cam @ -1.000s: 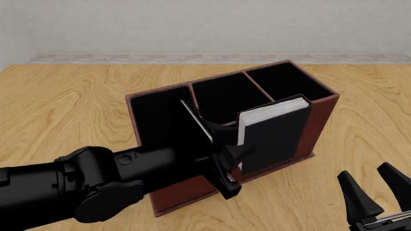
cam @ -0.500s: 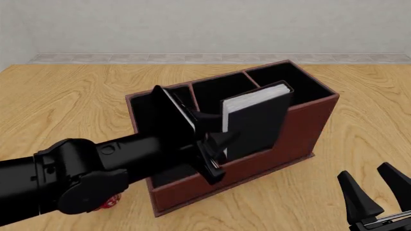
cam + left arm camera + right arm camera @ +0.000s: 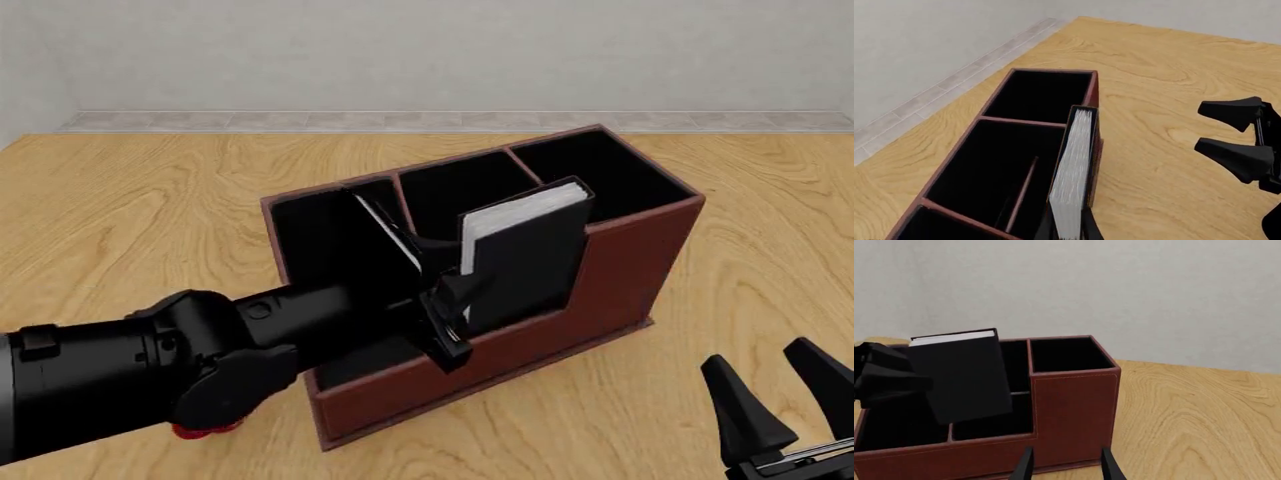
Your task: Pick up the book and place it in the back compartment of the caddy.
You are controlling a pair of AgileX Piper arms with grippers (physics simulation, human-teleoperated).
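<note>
My left gripper [image 3: 454,285] is shut on the black book [image 3: 523,258], gripping its edge nearest me. The book hangs tilted over the caddy [image 3: 627,270], white page edges up. Its lower edge sits about level with the rim of the low stepped wall [image 3: 534,335]. In the right wrist view the book [image 3: 964,375] hovers over the small low-walled cell [image 3: 987,422]. In the left wrist view the page edges [image 3: 1074,170] lie along the caddy's wall [image 3: 1092,92]. My right gripper [image 3: 787,405] is open and empty, low at the near right.
A bit of a red mug [image 3: 200,431] shows under my left arm. The caddy's two tall deep cells [image 3: 587,165] lie at the far side. A long narrow cell [image 3: 320,235] runs along its left. Bare wooden table [image 3: 134,220] surrounds the caddy.
My left arm carried the book from in front of the caddy's tall right wall back and to the left, then lowered it slightly over the low-walled cell. The right gripper has not moved.
</note>
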